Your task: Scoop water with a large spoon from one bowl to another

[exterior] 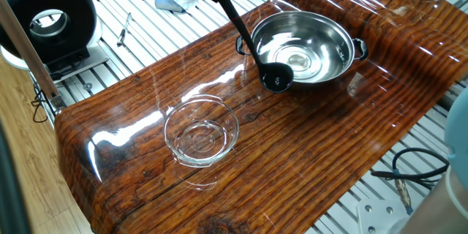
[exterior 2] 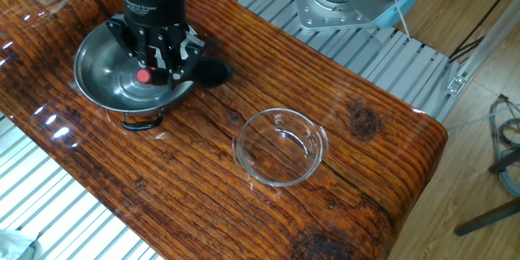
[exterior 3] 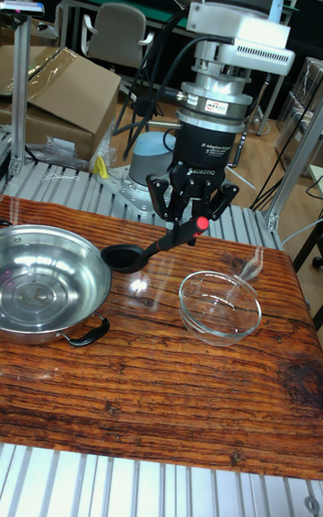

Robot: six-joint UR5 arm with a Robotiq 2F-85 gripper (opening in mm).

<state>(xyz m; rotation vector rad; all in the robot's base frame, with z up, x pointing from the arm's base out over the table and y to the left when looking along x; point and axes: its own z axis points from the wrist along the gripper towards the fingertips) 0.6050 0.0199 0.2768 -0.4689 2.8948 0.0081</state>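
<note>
My gripper (exterior 3: 190, 210) is shut on the upper handle of the large spoon, a black ladle whose tip carries a red mark (exterior 2: 144, 75). The handle slants down to the ladle's round cup (exterior: 277, 79), which hangs just above the table beside the rim of the shiny steel bowl (exterior: 333, 33), on the side facing the glass bowl. The clear glass bowl (exterior: 201, 131) stands apart on the wood, nearer the table's end. Water shows only as faint glints in the steel bowl (exterior 3: 45, 288); I cannot tell whether the cup (exterior 3: 126, 257) holds any.
The wooden tabletop (exterior: 307, 139) ends at rounded edges with slatted metal framing (exterior 2: 357, 45) around it. A round black device (exterior: 47, 18) and loose clutter sit beyond the far edge. Cables (exterior: 409, 168) lie beside the table. A cardboard box (exterior 3: 63, 100) and a chair stand behind.
</note>
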